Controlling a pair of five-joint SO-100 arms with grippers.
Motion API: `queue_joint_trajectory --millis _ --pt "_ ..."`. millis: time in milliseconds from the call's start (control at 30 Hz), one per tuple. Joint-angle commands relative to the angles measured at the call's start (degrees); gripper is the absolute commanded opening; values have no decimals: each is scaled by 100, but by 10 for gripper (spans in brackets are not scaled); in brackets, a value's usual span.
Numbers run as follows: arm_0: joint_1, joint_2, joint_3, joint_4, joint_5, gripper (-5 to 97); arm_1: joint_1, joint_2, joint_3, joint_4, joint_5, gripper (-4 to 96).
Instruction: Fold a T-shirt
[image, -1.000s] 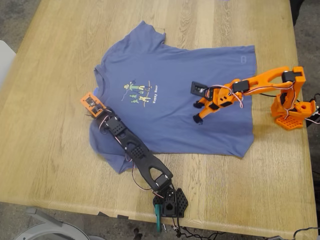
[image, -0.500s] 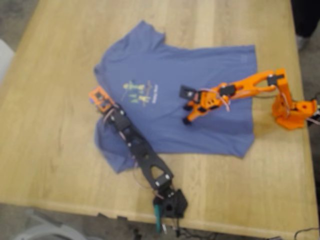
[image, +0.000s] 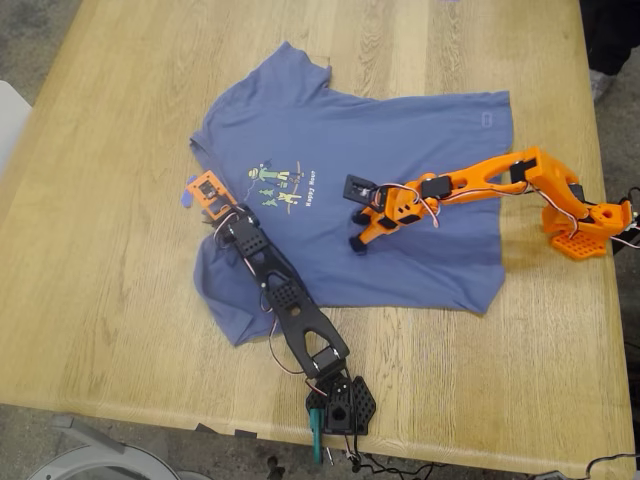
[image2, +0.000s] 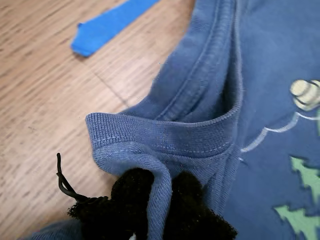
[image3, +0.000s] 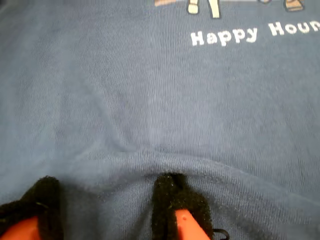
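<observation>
- T-shirt (image: 380, 190) lies spread on the wooden worktop (image: 110, 250), print up.
- My first tool (image2: 161, 200), on the black arm, is pinched closed on a fold of the ribbed collar (image2: 165, 135).
- My second tool (image3: 107, 205), on the orange arm, is parted, its padded fingers (image3: 172, 195) pressing into the shirt below the chest print (image: 280, 185).
- Blue tape scrap (image2: 110, 25) lies on the worktop beside the collar.

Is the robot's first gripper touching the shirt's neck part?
Touching. The first wrist view shows my first gripper with its black padded fingers closed on a fold of the T-shirt collar, fabric pinched between them.
</observation>
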Motion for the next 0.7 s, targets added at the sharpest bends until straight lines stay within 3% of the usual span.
queue_joint_trajectory --millis 0,167,467,567,667 --pt "369 1222 -413 141 0 0 62 -703 -1310 510 26 264" --pt "457 1591 -413 492 -18 0 53 -3445 -6021 2874 62 245" --pt "589 2180 -413 940 -26 0 -97 -3946 -6126 3067 114 315" --pt "765 2338 -413 1072 -35 1 -123 -4140 -6126 3032 88 228" --pt "1011 2505 -413 1195 -35 2 -97 -4166 -6047 2962 26 212"
